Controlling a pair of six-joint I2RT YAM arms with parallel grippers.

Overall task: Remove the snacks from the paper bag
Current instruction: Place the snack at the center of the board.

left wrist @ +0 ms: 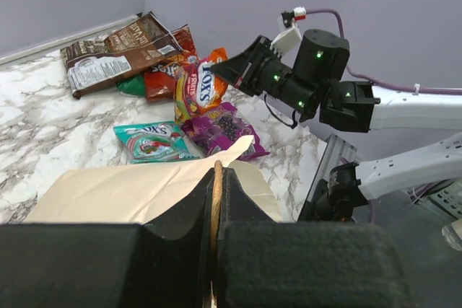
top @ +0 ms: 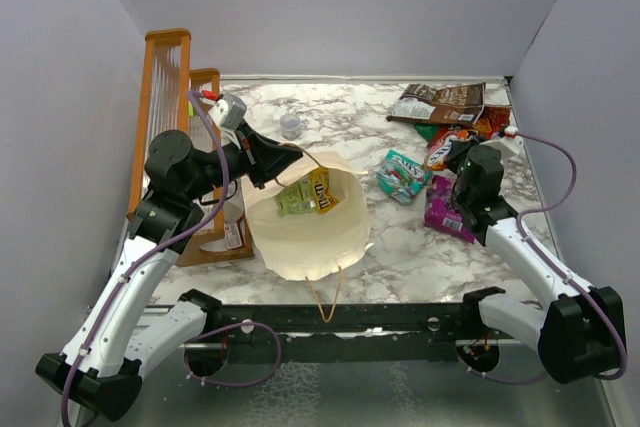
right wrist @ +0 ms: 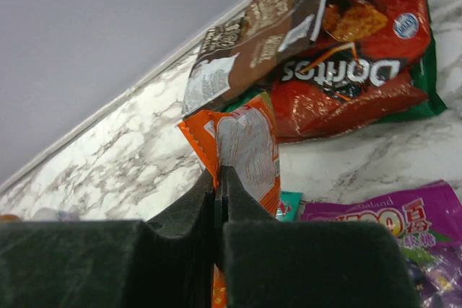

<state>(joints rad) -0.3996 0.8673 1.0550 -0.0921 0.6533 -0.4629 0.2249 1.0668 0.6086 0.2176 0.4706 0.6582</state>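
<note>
Over the marble table (top: 400, 247) our left gripper (top: 288, 159) pinched the paper bag's (top: 310, 242) handle (left wrist: 216, 192), our right gripper (right wrist: 219, 182) clamped an orange packet (right wrist: 245, 142); two packets (top: 310, 192) lay inside, nearer the left gripper.

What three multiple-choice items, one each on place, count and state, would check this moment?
1. Where does the teal-pink packet lie?
A) on the table, right of the paper bag
B) inside the bag
C) held up in the air

2. How many packets show inside the paper bag?
A) none
B) two
C) five

3. What is the left gripper shut on?
A) the bag's tan handle
B) a snack packet
C) nothing, jaws apart

Key: 1 A, the top view shows it flat beside the bag. 2 B, only a green packet and a yellow-brown pack show there. 3 A, the left wrist view shows its jaws closed on the handle.
</note>
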